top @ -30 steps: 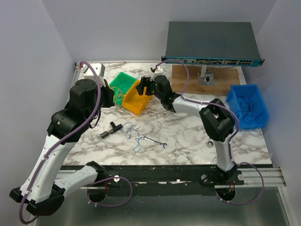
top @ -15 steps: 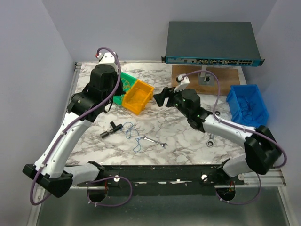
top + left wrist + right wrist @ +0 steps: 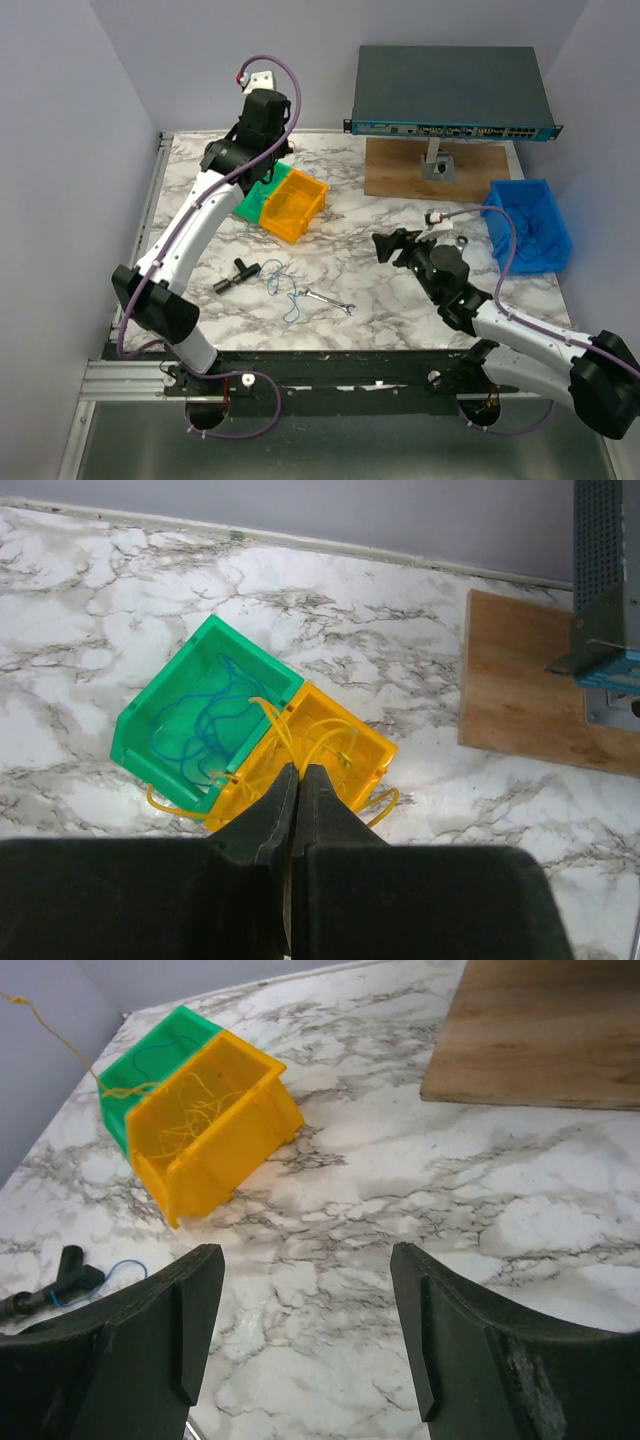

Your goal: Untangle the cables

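Left wrist view shows the left tool [image 3: 296, 772] clenched, apparently pinching a yellow cable [image 3: 272, 720] that rises to its tips from the yellow bin [image 3: 372, 752]. A blue cable [image 3: 200, 720] lies coiled in the green bin [image 3: 150, 705] touching it. The right tool [image 3: 303, 1260] hangs released over the worktop [image 3: 480, 1210], grasping nothing. The lift likely calls for a slow, straight pull so that the strand does not drag the light bins. The right tool could steady the yellow bin's rim.
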`<state>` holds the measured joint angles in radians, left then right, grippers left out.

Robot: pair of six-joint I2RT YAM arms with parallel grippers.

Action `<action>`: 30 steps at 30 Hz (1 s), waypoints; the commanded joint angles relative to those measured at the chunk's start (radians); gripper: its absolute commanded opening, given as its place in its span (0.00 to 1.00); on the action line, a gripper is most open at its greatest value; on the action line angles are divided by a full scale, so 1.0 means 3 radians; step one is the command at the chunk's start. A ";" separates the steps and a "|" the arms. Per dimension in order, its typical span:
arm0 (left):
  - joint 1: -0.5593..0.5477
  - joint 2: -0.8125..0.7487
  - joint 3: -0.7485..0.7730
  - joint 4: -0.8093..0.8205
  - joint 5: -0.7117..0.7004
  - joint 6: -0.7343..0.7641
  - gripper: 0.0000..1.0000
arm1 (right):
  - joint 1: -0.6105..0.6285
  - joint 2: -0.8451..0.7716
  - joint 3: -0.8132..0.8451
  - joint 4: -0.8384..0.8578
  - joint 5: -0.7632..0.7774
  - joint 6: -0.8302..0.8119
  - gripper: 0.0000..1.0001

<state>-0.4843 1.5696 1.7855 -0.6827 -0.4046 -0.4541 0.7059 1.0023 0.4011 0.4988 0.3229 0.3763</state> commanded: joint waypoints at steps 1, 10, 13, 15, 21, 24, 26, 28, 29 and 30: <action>0.0008 0.0383 0.0192 -0.0061 -0.0166 -0.0164 0.00 | 0.0014 -0.0044 -0.0267 0.0355 0.0243 0.0069 0.74; 0.0004 0.0787 -0.0732 0.0424 0.0315 -0.0598 0.00 | 0.0018 -0.0085 -0.0553 0.0566 0.0440 0.0188 0.73; -0.0001 0.1047 -0.0772 0.0474 0.0698 -0.0661 0.00 | 0.0016 -0.0099 -0.0575 0.0577 0.0466 0.0195 0.73; -0.0006 0.1171 -0.0800 0.0531 0.0859 -0.0682 0.00 | 0.0012 -0.0101 -0.0575 0.0577 0.0488 0.0198 0.73; -0.0006 0.1488 -0.0553 0.0417 0.0957 -0.0590 0.00 | 0.0016 -0.0164 -0.0606 0.0567 0.0537 0.0182 0.73; -0.0004 0.1520 -0.0437 0.0296 0.0929 -0.0522 0.00 | 0.0015 -0.0180 -0.0616 0.0562 0.0566 0.0174 0.73; -0.0010 0.1439 -0.0447 0.0299 0.0877 -0.0487 0.00 | 0.0014 -0.0179 -0.0616 0.0552 0.0585 0.0175 0.73; -0.0008 0.1334 -0.0478 0.0312 0.0821 -0.0429 0.00 | 0.0016 -0.0168 -0.0615 0.0551 0.0599 0.0176 0.73; -0.0007 0.1273 -0.0473 0.0293 0.0774 -0.0417 0.00 | 0.0017 -0.0166 -0.0616 0.0551 0.0608 0.0177 0.73; -0.0008 0.1231 -0.0455 0.0265 0.0733 -0.0397 0.00 | 0.0014 -0.0158 -0.0616 0.0551 0.0617 0.0179 0.73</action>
<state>-0.4847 2.0151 1.6276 -0.5743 -0.1600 -0.6098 0.7059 0.9611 0.2287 0.6357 0.4614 0.4225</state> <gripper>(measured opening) 0.012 0.733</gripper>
